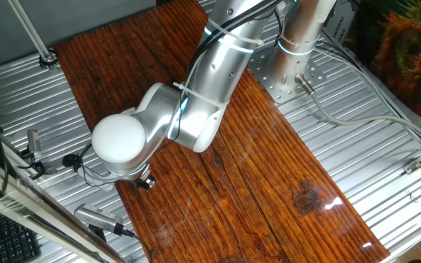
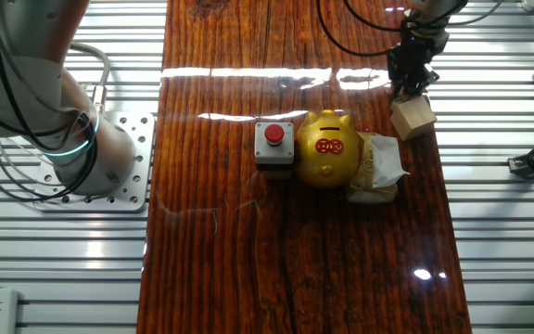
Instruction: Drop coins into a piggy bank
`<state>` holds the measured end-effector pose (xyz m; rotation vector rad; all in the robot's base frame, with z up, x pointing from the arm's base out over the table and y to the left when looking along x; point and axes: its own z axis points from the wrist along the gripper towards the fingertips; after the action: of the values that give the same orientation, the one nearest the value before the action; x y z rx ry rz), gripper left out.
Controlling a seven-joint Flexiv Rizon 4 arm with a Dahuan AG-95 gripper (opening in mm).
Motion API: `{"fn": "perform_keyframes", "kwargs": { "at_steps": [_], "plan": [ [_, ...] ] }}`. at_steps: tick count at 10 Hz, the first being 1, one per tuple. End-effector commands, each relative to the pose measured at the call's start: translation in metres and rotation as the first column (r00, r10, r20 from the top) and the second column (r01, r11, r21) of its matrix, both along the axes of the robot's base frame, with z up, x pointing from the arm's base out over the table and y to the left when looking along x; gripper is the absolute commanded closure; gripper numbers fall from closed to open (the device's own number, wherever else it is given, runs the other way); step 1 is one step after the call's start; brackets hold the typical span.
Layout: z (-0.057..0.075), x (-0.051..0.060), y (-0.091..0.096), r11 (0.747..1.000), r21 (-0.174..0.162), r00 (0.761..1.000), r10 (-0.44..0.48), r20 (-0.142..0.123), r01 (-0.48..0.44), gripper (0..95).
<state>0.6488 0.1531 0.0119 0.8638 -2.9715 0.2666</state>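
Note:
The gold piggy bank (image 2: 329, 148) stands mid-table in the other fixed view, snout away from the camera, with a red emblem on its back. My gripper (image 2: 410, 89) hangs at the table's right side, its tips down at a light wooden block (image 2: 413, 118). The fingers are dark and small here, so I cannot tell how they stand or whether they hold anything. No coins are discernible. In one fixed view the arm's white wrist (image 1: 120, 139) covers the bank and the block; only a dark bit of the gripper (image 1: 146, 181) pokes out below it.
A white-topped box with a red button (image 2: 274, 144) touches the bank's left side. A crumpled cream pouch (image 2: 378, 168) lies against its right side. The arm's base plate (image 2: 109, 167) sits left of the wooden board, with ribbed metal on both sides.

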Motion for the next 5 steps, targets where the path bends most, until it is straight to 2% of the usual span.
{"fn": "perform_keyframes", "kwargs": {
  "at_steps": [1,5],
  "plan": [
    [0.0,0.0001,0.0002,1.0,-0.001,1.0,0.0,-0.001,0.0,95.0],
    [-0.0001,0.0,0.0001,1.0,-0.002,1.0,-0.005,0.0,0.005,95.0]
  ]
}}
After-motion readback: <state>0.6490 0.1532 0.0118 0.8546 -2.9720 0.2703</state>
